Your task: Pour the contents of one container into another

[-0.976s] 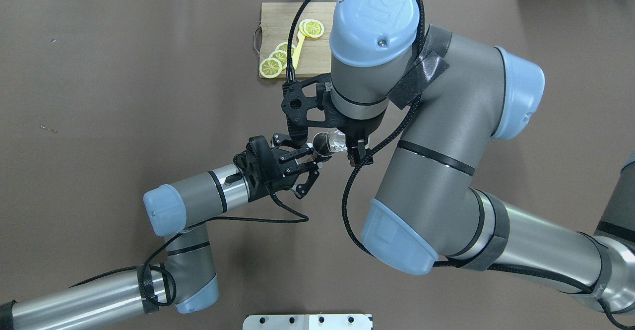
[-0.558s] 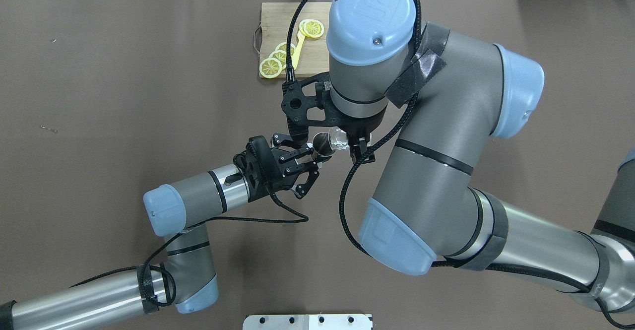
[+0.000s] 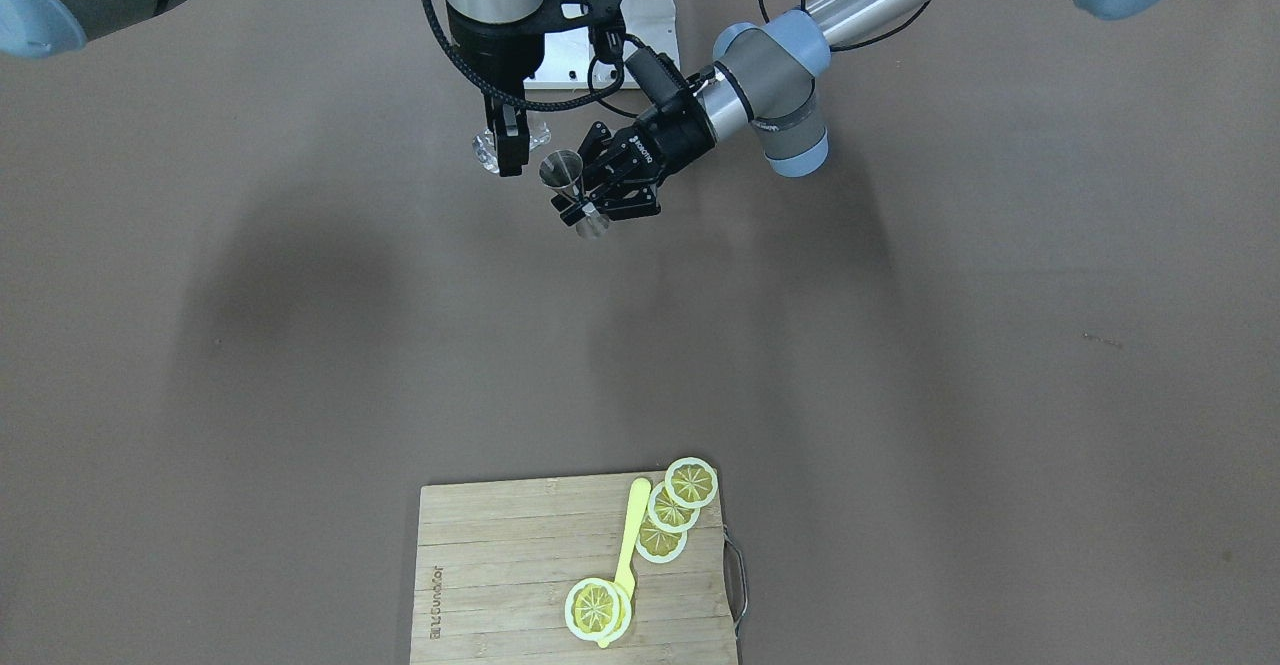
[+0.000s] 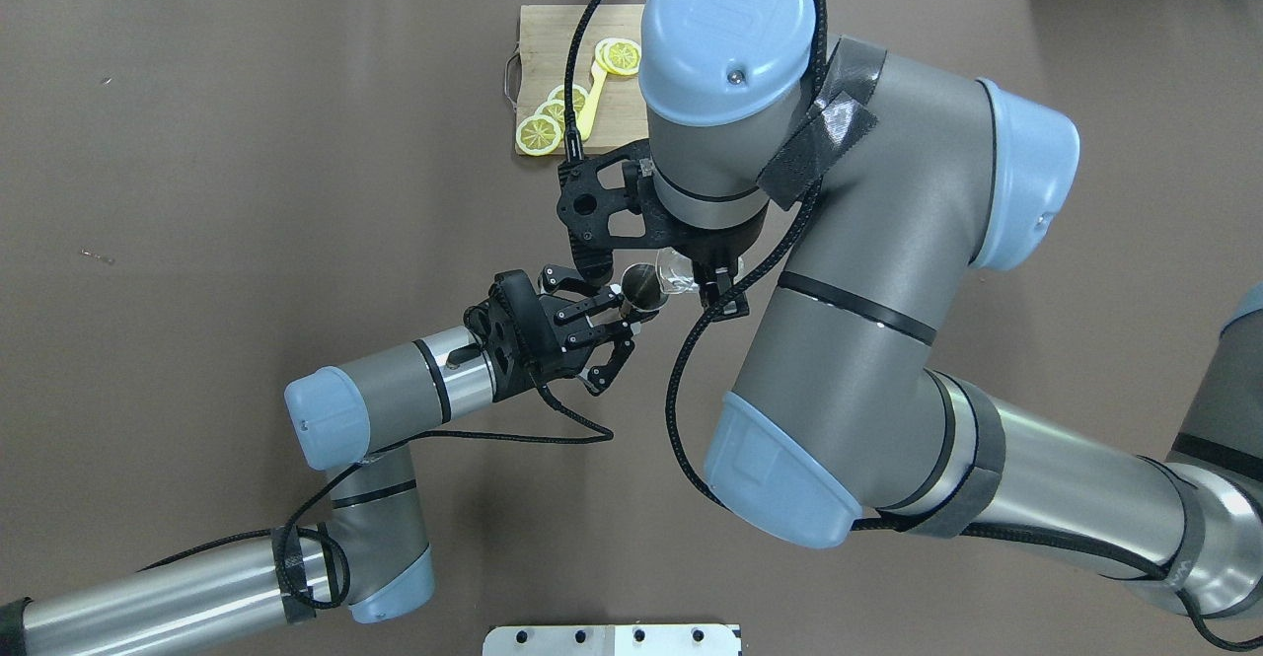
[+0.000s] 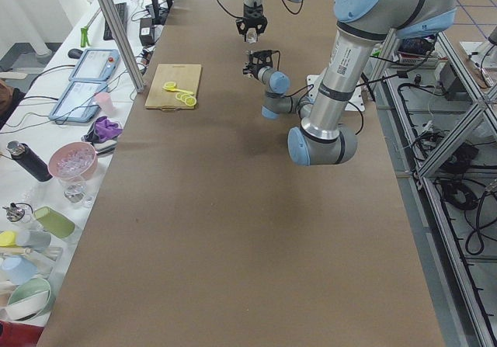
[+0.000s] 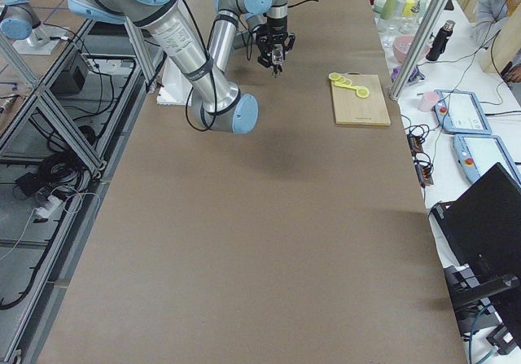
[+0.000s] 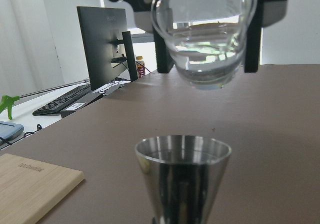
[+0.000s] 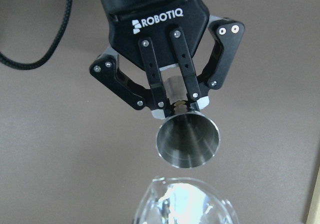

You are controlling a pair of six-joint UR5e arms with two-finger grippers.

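Overhead, the right arm [image 4: 730, 74] hides most of the glass [image 4: 673, 274].

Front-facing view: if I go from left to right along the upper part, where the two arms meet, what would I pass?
right arm's blue cap → glass → jigger → left arm's joint. What overlaps these is left out.

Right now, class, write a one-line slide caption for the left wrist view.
The right tool holds a glass of clear liquid above the steel jigger, nothing pouring yet.
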